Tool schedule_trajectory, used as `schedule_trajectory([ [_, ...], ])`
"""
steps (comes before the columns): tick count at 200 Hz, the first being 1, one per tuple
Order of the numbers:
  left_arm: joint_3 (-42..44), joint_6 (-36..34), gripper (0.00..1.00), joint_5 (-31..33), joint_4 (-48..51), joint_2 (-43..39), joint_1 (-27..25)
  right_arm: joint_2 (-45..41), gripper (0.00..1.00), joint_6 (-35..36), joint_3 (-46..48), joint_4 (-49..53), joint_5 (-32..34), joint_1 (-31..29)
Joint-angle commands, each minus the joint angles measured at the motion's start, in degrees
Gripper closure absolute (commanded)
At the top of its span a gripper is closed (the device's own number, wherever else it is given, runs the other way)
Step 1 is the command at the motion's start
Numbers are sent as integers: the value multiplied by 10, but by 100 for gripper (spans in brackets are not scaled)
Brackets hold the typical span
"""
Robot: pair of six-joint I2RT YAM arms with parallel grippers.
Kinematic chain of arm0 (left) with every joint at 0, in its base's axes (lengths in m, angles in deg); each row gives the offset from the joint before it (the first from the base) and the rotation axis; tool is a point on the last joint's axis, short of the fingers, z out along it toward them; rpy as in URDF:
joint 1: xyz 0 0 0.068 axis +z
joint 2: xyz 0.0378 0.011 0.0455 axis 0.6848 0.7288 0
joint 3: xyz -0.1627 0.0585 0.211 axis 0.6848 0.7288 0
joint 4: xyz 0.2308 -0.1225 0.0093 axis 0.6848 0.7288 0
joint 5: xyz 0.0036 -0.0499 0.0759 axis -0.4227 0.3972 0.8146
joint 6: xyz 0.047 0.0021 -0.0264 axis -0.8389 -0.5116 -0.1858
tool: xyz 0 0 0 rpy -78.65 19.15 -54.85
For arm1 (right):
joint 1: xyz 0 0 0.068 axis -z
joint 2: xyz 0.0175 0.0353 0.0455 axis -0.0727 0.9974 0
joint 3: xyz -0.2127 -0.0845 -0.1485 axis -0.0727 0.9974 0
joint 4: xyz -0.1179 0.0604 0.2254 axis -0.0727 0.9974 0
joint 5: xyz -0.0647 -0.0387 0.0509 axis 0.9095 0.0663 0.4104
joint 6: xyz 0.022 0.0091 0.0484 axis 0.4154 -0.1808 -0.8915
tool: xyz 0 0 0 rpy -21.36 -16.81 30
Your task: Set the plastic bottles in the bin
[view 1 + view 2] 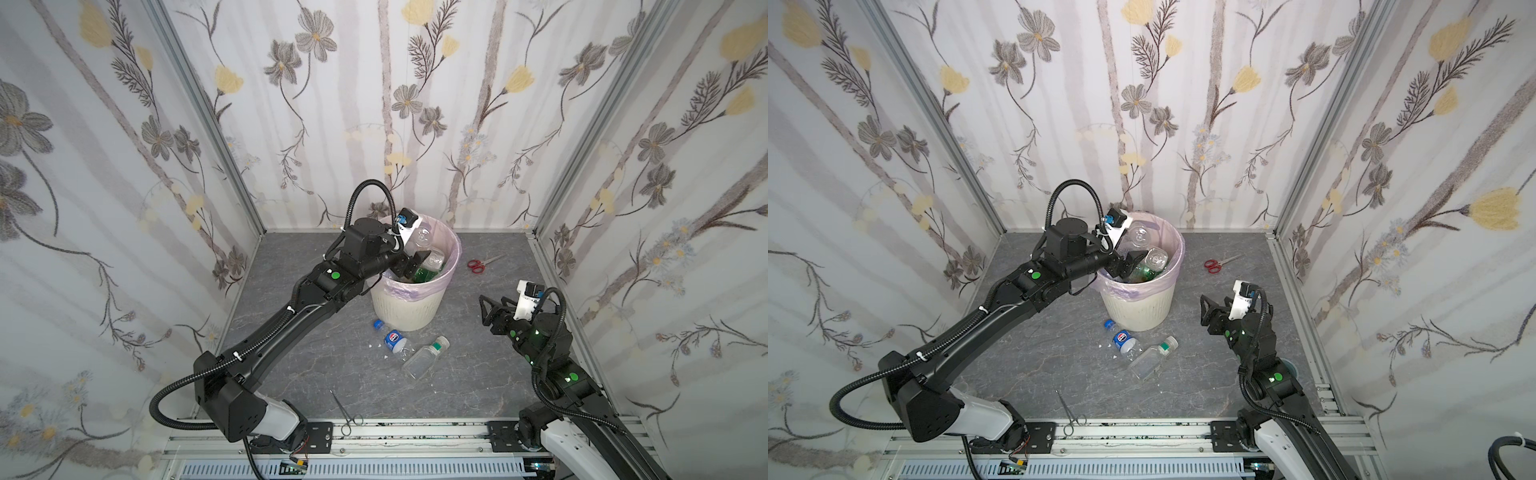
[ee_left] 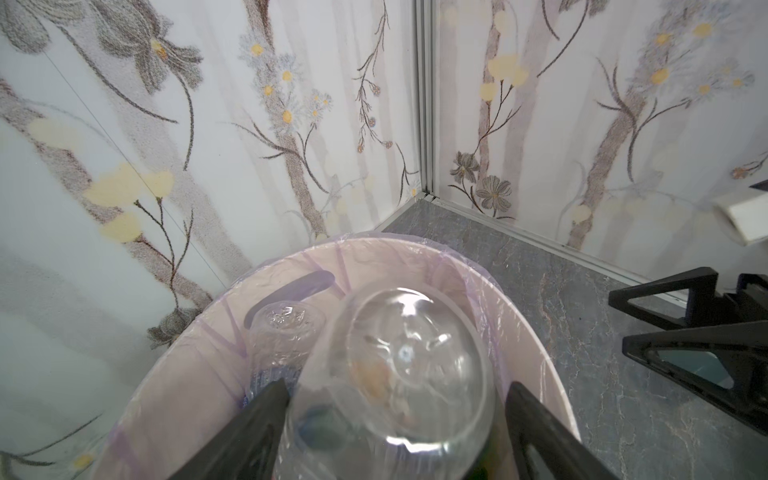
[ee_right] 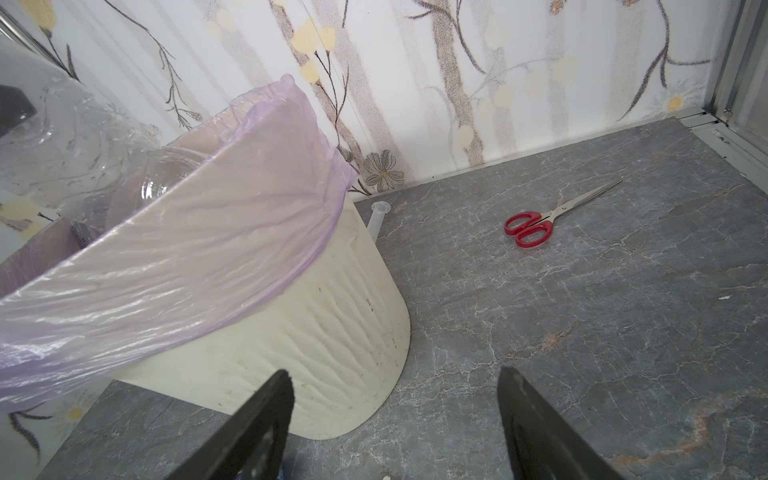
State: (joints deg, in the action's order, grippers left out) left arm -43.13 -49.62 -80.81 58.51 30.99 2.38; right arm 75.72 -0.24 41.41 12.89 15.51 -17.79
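Note:
The cream ribbed bin (image 1: 401,307) (image 1: 1138,307) with its pink liner stands at the back middle and holds several bottles, one of them green (image 1: 424,274). My left gripper (image 1: 413,266) (image 2: 397,386) hangs open over the bin's near-left rim. A clear bottle (image 2: 407,365) (image 1: 434,259) sits blurred between its fingers, base towards the camera, with a gap at one finger. Another clear bottle (image 1: 422,237) leans at the far rim. On the floor in front of the bin lie a blue-labelled bottle (image 1: 392,338) and a clear square bottle (image 1: 424,357). My right gripper (image 1: 492,307) (image 3: 395,372) is open and empty to the right of the bin.
Red-handled scissors (image 1: 478,264) (image 3: 530,226) lie right of the bin near the back wall. Thin metal forceps (image 1: 345,411) lie at the front edge. A small clear tube (image 3: 376,216) rests behind the bin. Flowered walls close in three sides.

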Motion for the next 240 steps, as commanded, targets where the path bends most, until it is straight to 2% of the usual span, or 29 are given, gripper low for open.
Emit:
schedule_trajectory([
  [1, -11, -34, 18, 60, 3, 9, -10, -6, 22, -3, 3, -16, 6, 0],
  [26, -23, -55, 17, 110, 3, 24, -25, -7, 22, -3, 9, -17, 5, 1],
  [52, -37, -72, 20, 113, 3, 38, -29, -6, 22, -4, 12, -22, 2, 0],
  [64, -42, -78, 26, 114, 3, 42, -31, -7, 22, -4, 13, -22, 2, 1],
  [85, -45, -86, 46, 114, 3, 42, -34, -13, 22, -4, 15, -20, 4, 0],
  [95, -43, -91, 49, 114, 3, 39, -34, -15, 22, -3, 16, -18, 6, 0],
  [123, -37, -121, 50, 125, 2, 27, -43, -17, 22, -3, 19, -18, 6, 1],
  [183, -43, -205, 51, 220, 1, 23, -68, -14, 22, -4, 18, -22, 3, 2],
  [213, -51, -219, 51, 250, -1, 29, -72, -14, 22, -4, 18, -22, 2, 2],
  [240, -60, -215, 52, 249, -7, 29, -74, -12, 22, -4, 17, -23, 2, 2],
])
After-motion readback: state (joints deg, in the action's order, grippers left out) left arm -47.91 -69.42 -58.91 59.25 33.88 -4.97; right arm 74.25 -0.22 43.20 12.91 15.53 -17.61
